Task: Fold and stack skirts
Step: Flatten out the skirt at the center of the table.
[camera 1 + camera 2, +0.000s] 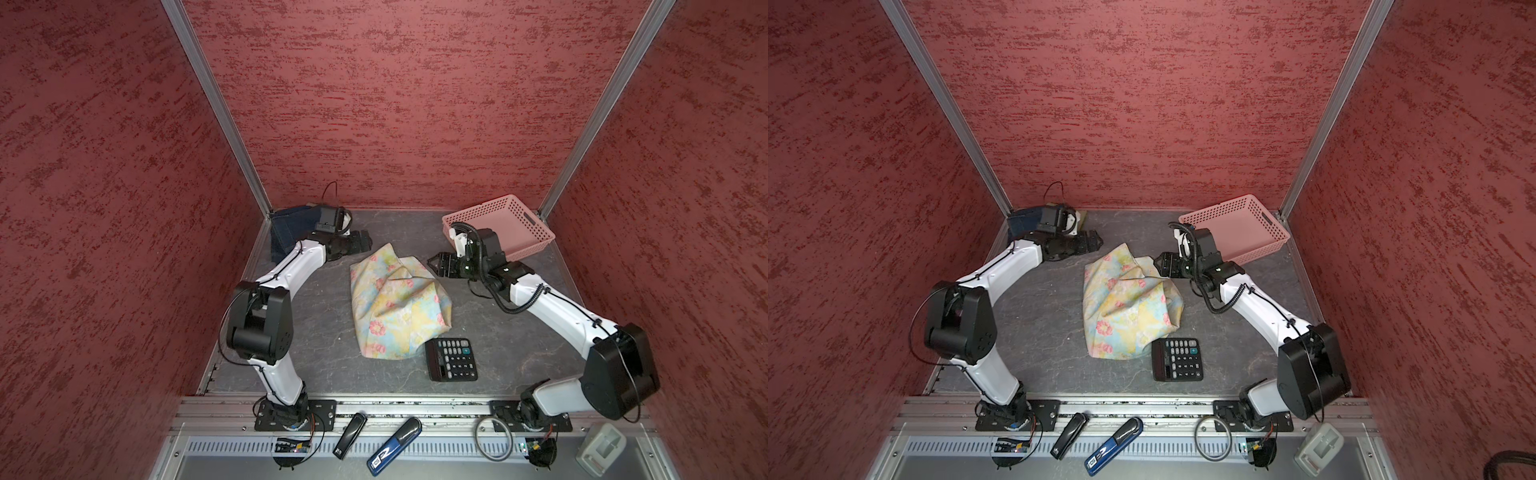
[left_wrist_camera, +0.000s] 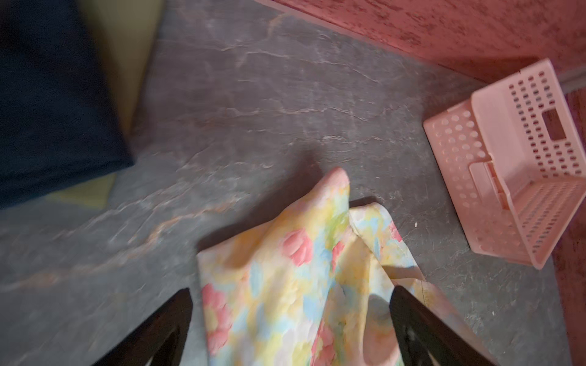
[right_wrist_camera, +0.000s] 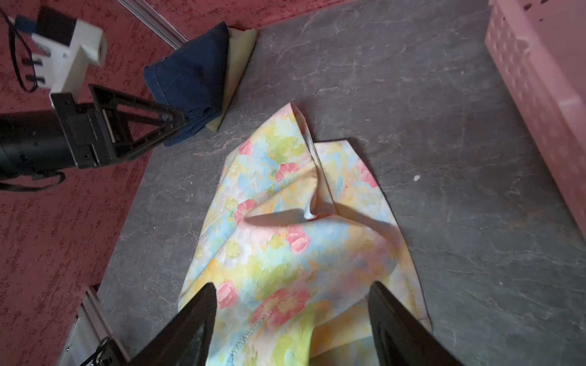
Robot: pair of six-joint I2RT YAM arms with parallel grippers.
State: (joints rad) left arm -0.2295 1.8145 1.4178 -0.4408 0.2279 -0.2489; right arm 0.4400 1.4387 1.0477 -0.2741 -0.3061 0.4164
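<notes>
The floral skirt (image 1: 399, 299) is lying rumpled mid-table, while the denim skirt (image 1: 284, 232) is sitting on the olive skirt (image 3: 242, 41) in the far corner. The left gripper (image 1: 360, 242) and right gripper (image 1: 432, 266) are hovering at the floral skirt's far end, jaws apart and empty, probably to fold it.

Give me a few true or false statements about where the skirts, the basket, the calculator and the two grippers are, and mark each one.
1. The floral skirt lies inside the pink basket. False: it lies crumpled on the table, between the arms.
2. The denim skirt lies on top of the olive-green skirt. True.
3. The left gripper is shut on the denim skirt. False: its jaws stand wide apart and hold nothing.
4. The right gripper is open and holds nothing. True.
5. The calculator sits against the far wall. False: it sits at the floral skirt's near edge.
</notes>
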